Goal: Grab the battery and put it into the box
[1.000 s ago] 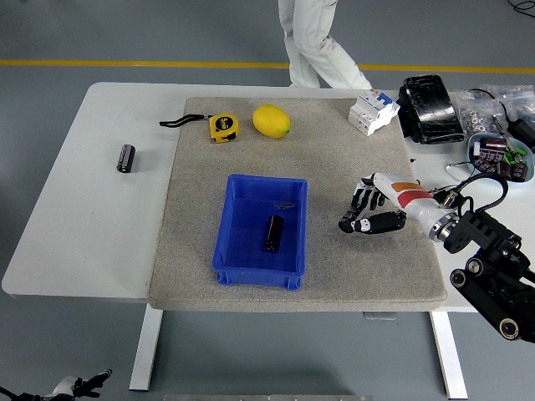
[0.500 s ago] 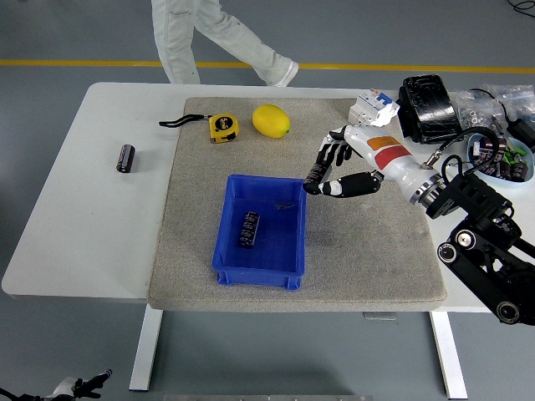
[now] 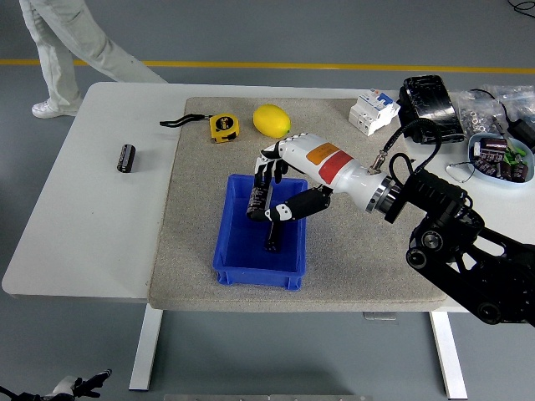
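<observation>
Right hand (image 3: 269, 192): shifted leftward from the mat's right part to a position over the blue box (image 3: 236, 263), now above its far half. Fingers curled around a dark battery (image 3: 258, 200), held upright above the box's far-left part; the grasp appears closed on it, thumb below and fingers above. A second dark cylinder (image 3: 272, 237) stands or leans in the box just near of the hand; whether it touches the hand cannot be told.

Judgement: the battery is still held above the box, not released, so placement is not confirmed; the hand has brought it from the mat's right part to place it in the box.

Grey mat (image 3: 359, 259): carries the box at centre.

White surface (image 3: 75, 242): a further battery (image 3: 125, 157) lies at the left, well apart from the box, untouched.

Far edge of mat: tape measure (image 3: 221, 126) and lemon (image 3: 271, 120), side by side.

Person (image 3: 63, 50): walking beyond the far-left corner, further left than before.

Left hand: at the bottom-left edge of the view, below the table.
</observation>
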You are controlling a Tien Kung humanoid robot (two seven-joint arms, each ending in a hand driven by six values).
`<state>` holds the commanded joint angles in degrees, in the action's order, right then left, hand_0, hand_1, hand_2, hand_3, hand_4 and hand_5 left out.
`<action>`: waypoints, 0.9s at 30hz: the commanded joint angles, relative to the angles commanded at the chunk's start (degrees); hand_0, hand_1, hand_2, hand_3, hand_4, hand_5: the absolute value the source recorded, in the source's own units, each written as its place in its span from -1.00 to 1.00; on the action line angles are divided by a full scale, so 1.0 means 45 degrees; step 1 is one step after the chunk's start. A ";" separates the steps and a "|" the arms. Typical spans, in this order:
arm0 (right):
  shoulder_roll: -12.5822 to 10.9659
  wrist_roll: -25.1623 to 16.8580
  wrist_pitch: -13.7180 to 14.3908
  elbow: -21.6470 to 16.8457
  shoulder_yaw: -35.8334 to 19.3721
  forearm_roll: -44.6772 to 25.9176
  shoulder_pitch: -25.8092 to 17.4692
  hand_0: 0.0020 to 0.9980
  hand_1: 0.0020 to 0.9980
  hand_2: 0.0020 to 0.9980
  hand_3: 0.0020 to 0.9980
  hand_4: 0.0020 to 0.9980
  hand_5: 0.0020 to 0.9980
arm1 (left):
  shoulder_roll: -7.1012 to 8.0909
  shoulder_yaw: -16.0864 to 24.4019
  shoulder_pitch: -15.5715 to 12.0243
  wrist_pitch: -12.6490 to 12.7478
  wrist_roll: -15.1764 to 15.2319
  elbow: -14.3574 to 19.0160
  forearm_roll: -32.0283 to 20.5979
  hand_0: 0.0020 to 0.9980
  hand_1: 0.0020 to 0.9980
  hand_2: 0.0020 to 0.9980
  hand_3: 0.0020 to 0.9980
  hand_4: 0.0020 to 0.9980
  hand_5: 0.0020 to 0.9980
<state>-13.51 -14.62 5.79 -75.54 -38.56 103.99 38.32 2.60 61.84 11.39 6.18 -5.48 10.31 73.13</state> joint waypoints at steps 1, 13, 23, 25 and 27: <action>0.0017 0.0022 -0.0037 0.0048 -0.0010 0.0061 0.0002 -0.23 -0.21 -0.13 0.07 0.84 -0.48 | 0.0005 0.0004 0.0000 -0.0003 0.0005 0.0000 0.0012 0.34 0.20 0.45 0.40 0.42 0.42; 0.0071 0.0214 -0.0372 0.0270 -0.0319 0.0286 -0.0179 -0.17 -0.04 0.03 0.41 1.00 -0.41 | 0.0015 -0.0054 0.0008 -0.0029 -0.0018 0.0000 0.0020 0.34 0.20 0.45 0.40 0.42 0.43; 0.0091 0.0228 -0.0494 0.0387 -0.0535 0.0361 -0.0364 -0.15 0.00 0.06 0.42 1.00 -0.38 | 0.0017 0.0016 -0.0070 -0.0039 -0.0041 0.0000 0.0104 0.34 0.20 0.45 0.41 0.42 0.43; 0.0094 0.0230 -0.0502 0.0394 -0.0528 0.0356 -0.0374 -0.15 0.00 0.07 0.41 1.00 -0.35 | 0.0020 -0.0001 -0.0075 -0.0045 -0.0038 0.0000 0.0091 0.34 0.20 0.45 0.41 0.43 0.43; 0.0100 0.0236 -0.0511 0.0399 -0.0543 0.0356 -0.0382 -0.15 0.00 0.07 0.41 1.00 -0.35 | 0.0023 -0.0032 -0.0071 -0.0055 -0.0036 0.0000 0.0074 0.34 0.20 0.45 0.41 0.43 0.43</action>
<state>-13.06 -13.56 3.49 -73.74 -41.00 105.60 36.60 2.70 61.69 11.07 5.93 -5.64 10.31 73.46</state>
